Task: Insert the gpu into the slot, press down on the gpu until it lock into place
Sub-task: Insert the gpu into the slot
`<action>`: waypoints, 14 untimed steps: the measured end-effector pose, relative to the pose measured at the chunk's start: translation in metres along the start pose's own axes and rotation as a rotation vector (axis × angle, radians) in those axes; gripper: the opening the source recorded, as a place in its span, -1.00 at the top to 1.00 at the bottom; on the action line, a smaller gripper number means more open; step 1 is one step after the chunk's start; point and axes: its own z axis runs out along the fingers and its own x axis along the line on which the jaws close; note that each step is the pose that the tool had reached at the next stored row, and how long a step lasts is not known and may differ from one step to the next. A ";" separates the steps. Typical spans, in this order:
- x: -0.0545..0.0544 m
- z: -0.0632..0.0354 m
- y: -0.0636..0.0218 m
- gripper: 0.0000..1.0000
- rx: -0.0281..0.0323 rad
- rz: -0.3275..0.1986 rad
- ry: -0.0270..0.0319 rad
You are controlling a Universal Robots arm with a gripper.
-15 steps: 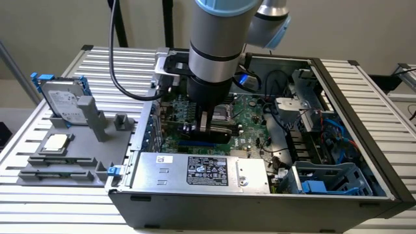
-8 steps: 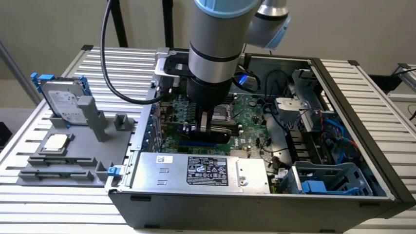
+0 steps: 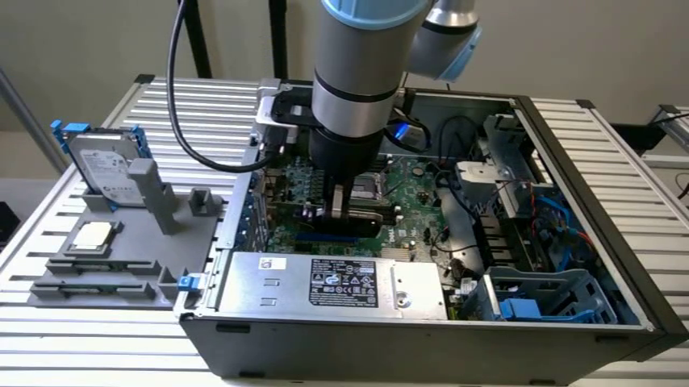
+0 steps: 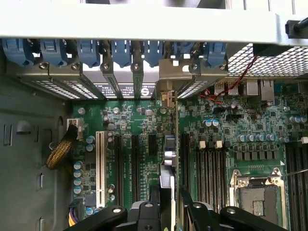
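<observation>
Right, the arm is reaching straight down into the open computer case (image 3: 431, 347); the gripper (image 3: 347, 211) is clamped on the gpu (image 3: 379, 218), one finger on each face of the card; the gpu stands on edge over the green motherboard (image 3: 420, 181), directly above the bright-blue slot (image 3: 323, 239) and running along it; a strip of blue shows under its lower edge; whether the card is fully seated, I cannot tell. From the wrist, the gpu (image 4: 167, 180) is seen edge-on, a thin line between the fingers (image 4: 155, 204) of the gripper (image 4: 168, 209); its metal bracket end meets the row of blue clips (image 4: 122, 50) along the case's rear wall; the CPU socket (image 4: 257, 195) lies well apart from the card; the silver box (image 3: 334, 282) sits just beside the slot.
</observation>
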 end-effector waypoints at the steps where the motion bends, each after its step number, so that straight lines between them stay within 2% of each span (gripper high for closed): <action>1: 0.000 0.0001 0.0001 0.47 0.0000 0.000 0.0000; 6: 0.000 0.0015 0.0004 0.47 0.0001 0.000 0.0000; 14: 0.000 0.0044 0.0016 0.47 0.0001 0.000 0.0035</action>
